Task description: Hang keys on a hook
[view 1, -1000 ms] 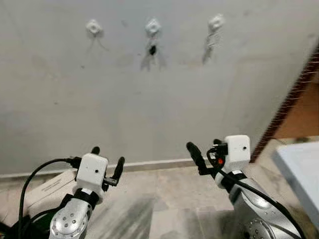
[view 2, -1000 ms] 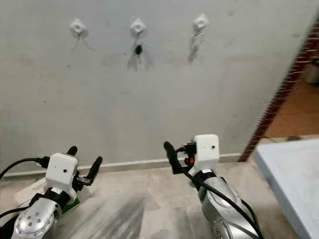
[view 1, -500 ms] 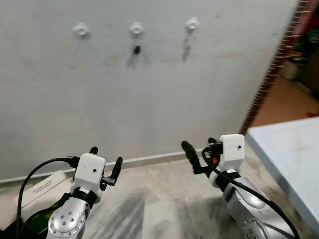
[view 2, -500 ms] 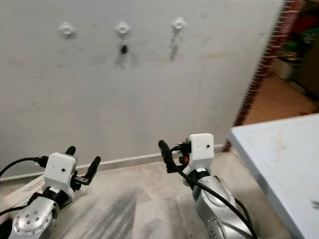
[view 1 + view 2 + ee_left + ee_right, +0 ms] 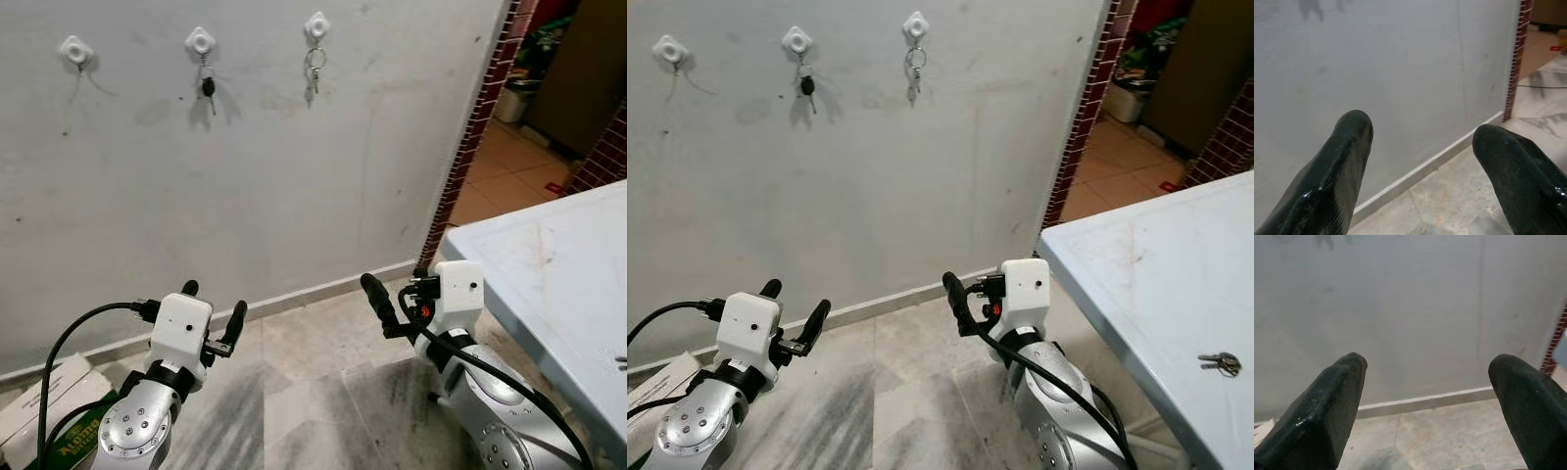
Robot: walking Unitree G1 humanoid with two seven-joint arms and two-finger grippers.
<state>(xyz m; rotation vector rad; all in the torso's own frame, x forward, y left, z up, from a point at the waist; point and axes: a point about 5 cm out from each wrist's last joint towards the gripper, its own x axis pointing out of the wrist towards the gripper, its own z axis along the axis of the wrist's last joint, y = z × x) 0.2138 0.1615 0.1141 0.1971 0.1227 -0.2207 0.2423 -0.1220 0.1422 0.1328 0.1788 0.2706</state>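
Two grippers are held low in front of the robot, above the tiled floor [image 5: 313, 382] and aimed toward the pale wall [image 5: 255, 176]. The left gripper [image 5: 1420, 161] has its two black fingers spread wide with nothing between them; its wrist view looks past them at the wall, the skirting and a strip of floor. The right gripper [image 5: 1430, 396] is likewise spread wide and holds nothing, pointing at the same wall and skirting.

Up on the wall are three white hooks in a row. The left hook [image 5: 74, 49] carries nothing that can be made out. The middle hook [image 5: 200, 41] has a dark key [image 5: 208, 88] hanging from it, and the right hook [image 5: 316, 26] holds a ring with silver keys [image 5: 313, 73].

To the robot's right stands a pale blue table [image 5: 1136, 255], and a bunch of keys [image 5: 1219, 363] lies on its top near the front edge, well apart from both grippers. Beyond the table, a brick-edged doorway [image 5: 470, 147] opens onto an orange floor. A cardboard box [image 5: 44, 406] lies on the floor beside the left arm.
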